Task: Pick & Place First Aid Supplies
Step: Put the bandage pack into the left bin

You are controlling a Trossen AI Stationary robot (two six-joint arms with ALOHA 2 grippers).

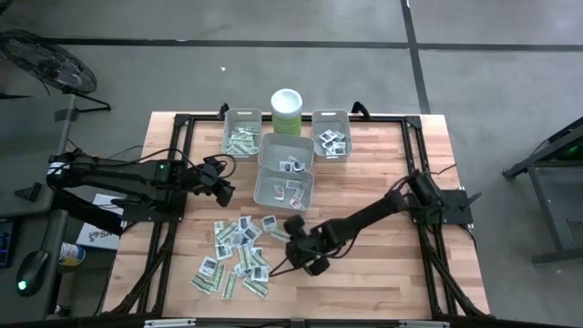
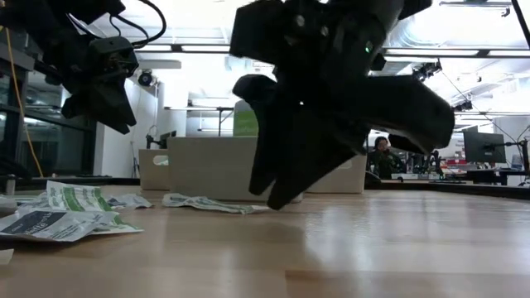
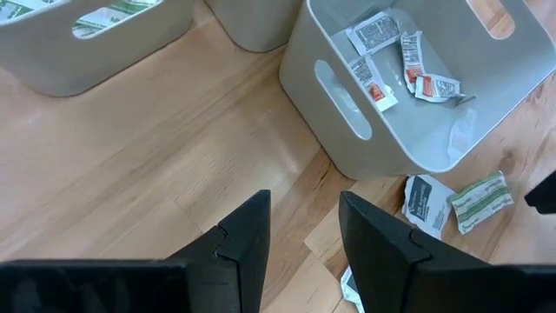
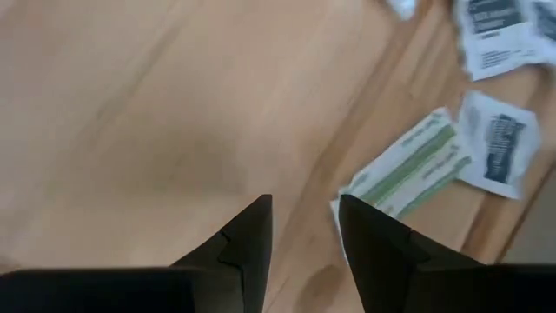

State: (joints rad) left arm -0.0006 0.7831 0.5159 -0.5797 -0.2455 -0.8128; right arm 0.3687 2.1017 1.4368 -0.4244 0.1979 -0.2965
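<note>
The first aid supplies (image 1: 237, 255) lie loose on the wooden table near its front, as pale green-white strips (image 4: 408, 174) and small white squares with dark print (image 4: 499, 143). More packets (image 3: 391, 52) lie inside grey bins. My right gripper (image 1: 290, 244) hangs open just above bare wood at the right edge of the pile, with nothing between its fingers (image 4: 304, 230). Over the table's left part, beside the nearest bin, my left gripper (image 1: 223, 189) waits open and empty (image 3: 304, 226).
Several grey bins (image 1: 282, 187) (image 1: 286, 155) (image 1: 242, 132) (image 1: 332, 134) stand at the table's far middle, with a pale green white-lidded canister (image 1: 286, 111) behind them. Bare wood lies to the right of the pile. A person (image 2: 383, 153) sits in the room beyond.
</note>
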